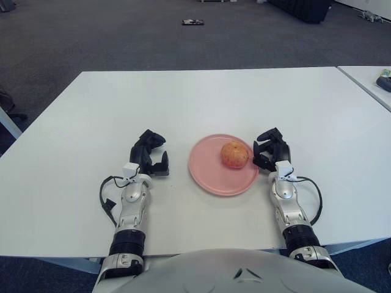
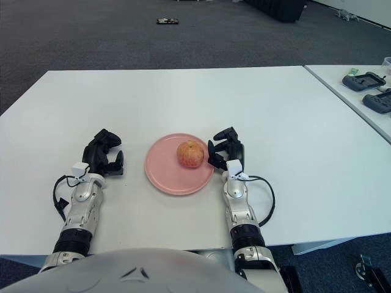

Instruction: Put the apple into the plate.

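Pink plate [image 1: 211,178] sits near the front-middle of the white tabletop [image 1: 201,97], and the apple [image 1: 234,154] rests inside it, on the right half close to the rim, upright with stem dimple facing up. Right hand [image 1: 270,148] shows just beside the plate's right edge, next to the apple; its fingers [image 2: 215,148] look curled mostly closed and pinch nothing, a thin gap appears between them and the apple's skin in the right eye view (contact can't be fully ruled out in the left eye view). Left hand [image 1: 148,152] shows left of the plate, apart from it, fingers half-curled and relaxed, holding nothing. Step judged: placement looks done, apple is in the plate, so this is the release or retreat stage. Next move would call for drawing the right hand sideways or back without brushing the apple, since a nudge could roll it toward the rim. Hard to make out: whether either hand's underside touches the tabletop, exact finger count on the dark right hand, and the plate's rim section under the right fingers. Small dark object on the floor [image 1: 191,21] is too small to identify; devices on a neighbouring table [image 2: 365,79] are partly cut off at the right edge.
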